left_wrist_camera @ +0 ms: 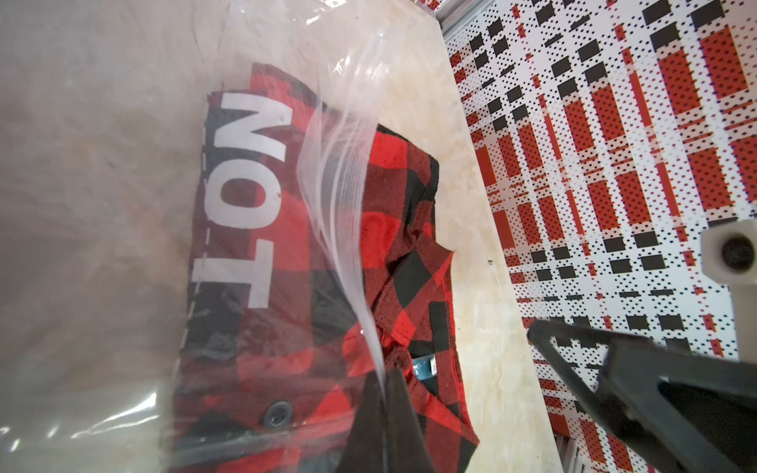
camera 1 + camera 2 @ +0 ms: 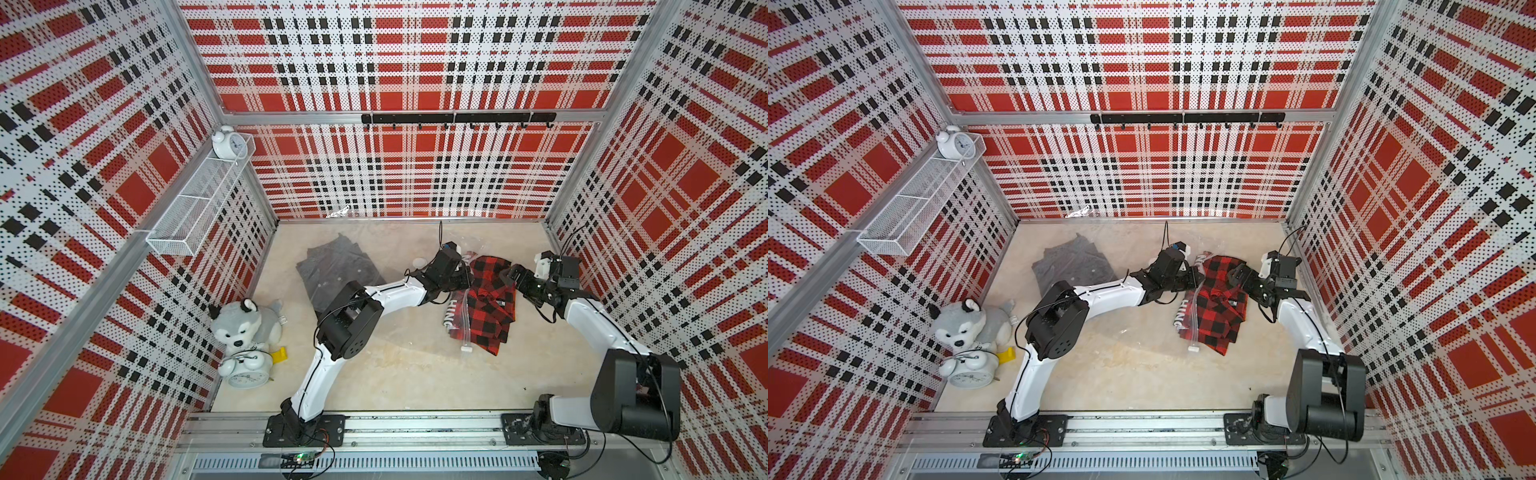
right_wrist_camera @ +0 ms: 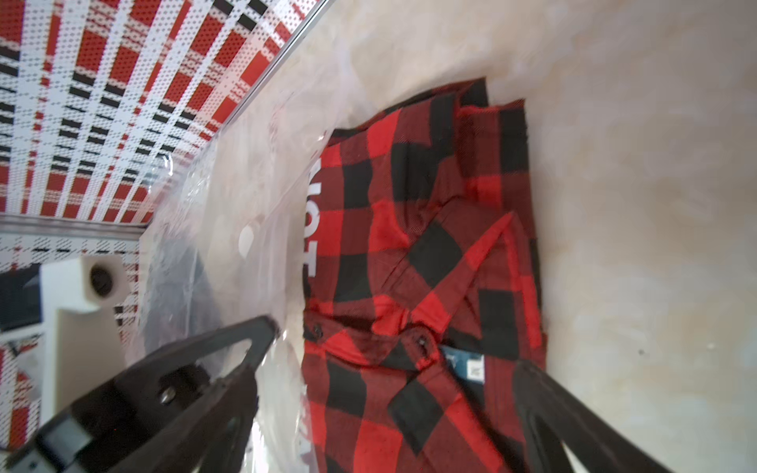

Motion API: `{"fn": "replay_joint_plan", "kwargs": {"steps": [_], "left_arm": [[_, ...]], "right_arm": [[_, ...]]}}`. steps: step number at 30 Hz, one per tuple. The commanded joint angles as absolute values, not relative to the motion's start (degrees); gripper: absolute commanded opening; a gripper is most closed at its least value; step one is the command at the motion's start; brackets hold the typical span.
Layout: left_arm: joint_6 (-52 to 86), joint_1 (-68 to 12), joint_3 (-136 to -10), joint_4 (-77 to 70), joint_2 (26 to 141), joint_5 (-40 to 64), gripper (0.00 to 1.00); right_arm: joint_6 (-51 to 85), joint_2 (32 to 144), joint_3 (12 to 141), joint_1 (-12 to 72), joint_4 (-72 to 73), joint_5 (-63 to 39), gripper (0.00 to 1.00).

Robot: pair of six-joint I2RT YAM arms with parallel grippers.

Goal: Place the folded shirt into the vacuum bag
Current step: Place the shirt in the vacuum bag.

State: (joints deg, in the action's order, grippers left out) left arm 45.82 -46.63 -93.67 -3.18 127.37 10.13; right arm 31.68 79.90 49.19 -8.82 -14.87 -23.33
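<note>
The folded shirt (image 2: 492,305), red-and-black plaid, lies on the floor at the right, also seen in a top view (image 2: 1219,309). Its left part sits under the clear film of the vacuum bag (image 1: 123,204); its collar side (image 3: 442,254) is bare. The bag has a clear zip strip (image 2: 454,309), a round white valve (image 2: 419,262) and a white slider clip (image 2: 466,350). My left gripper (image 1: 385,379) is shut on the bag's upper film edge at the shirt's left side (image 2: 467,275). My right gripper (image 3: 396,346) is open over the collar, holding nothing (image 2: 514,277).
A dark grey garment (image 2: 336,270) lies at the back left. A plush husky (image 2: 245,324), an alarm clock (image 2: 249,372) and a yellow piece (image 2: 279,355) sit by the left wall. A wire shelf (image 2: 199,199) and a black hook rail (image 2: 457,118) hang on the walls.
</note>
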Motion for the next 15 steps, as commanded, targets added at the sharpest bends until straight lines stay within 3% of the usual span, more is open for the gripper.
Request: {"fn": "replay_joint_plan", "kwargs": {"steps": [1,15], "left_arm": [[44.4,-46.6,-96.3,-2.5,128.8,10.5,0.0],[42.8,-47.2,-101.0,1.5,131.0,11.2,0.0]], "right_arm": [[29.5,86.5,54.1,-10.1,-13.5,-21.6,1.0],[30.7,110.5,62.8,-11.7,-6.1,-27.6,0.93]]}}
